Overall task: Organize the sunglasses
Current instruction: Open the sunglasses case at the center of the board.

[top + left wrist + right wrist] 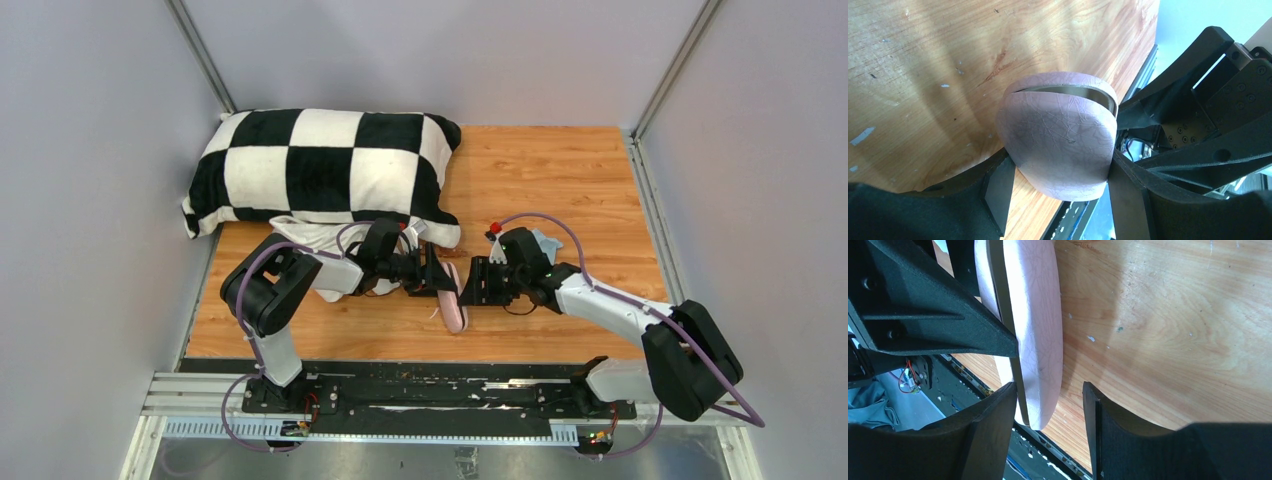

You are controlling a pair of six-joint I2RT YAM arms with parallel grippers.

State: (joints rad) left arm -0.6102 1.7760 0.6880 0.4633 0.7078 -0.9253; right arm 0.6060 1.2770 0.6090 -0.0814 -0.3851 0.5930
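The pink case [452,305] stands on its long edge on the wooden table, near the front. In the left wrist view the case [1060,135] is almost closed, with a thin slit along its seam. My left gripper [1060,195] is shut on it, one finger against each side. From the right, my right gripper [1050,405] straddles the near end of the case [1035,330]. Its jaws are open: the case lies close to one finger and bare wood shows between it and the other. The sunglasses are hidden from every view.
A black-and-white checkered pillow [320,165] lies at the back left, with a white cloth [310,235] under my left arm. A small light-blue cloth [545,240] lies behind my right wrist. The black rail [400,385] runs just past the table's front edge, close to the case.
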